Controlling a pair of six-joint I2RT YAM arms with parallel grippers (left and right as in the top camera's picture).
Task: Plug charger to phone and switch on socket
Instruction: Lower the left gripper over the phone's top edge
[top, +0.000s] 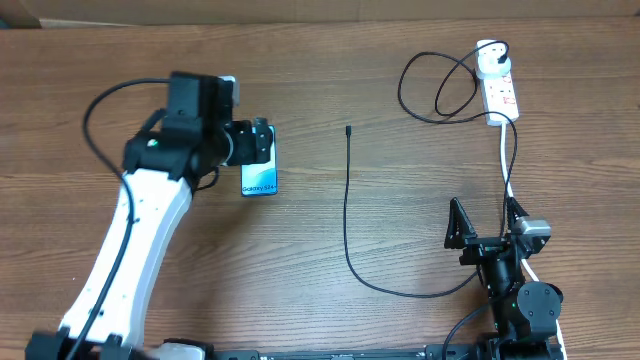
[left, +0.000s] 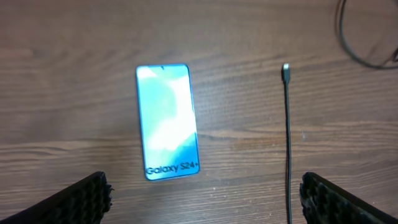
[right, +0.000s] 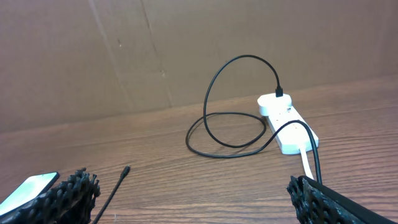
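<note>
The phone (top: 259, 181) lies flat on the wooden table with its blue-white "Galaxy S24+" screen up; it shows whole in the left wrist view (left: 166, 121). My left gripper (top: 262, 143) hovers over its far end, open and empty (left: 205, 208). The charger's black cable (top: 346, 210) lies right of the phone, its connector tip (top: 348, 130) free on the table (left: 286, 70). The cable loops to a white adapter (top: 489, 56) plugged into the socket strip (top: 502, 92). My right gripper (top: 487, 222) is open and empty near the front right (right: 199, 205).
The strip's white cord (top: 506, 165) runs toward my right arm. A loop of black cable (right: 227, 134) lies left of the strip (right: 287, 124). A cardboard wall (right: 186, 50) stands behind the table. The phone's corner (right: 31, 186) and the cable tip (right: 126, 169) show at lower left.
</note>
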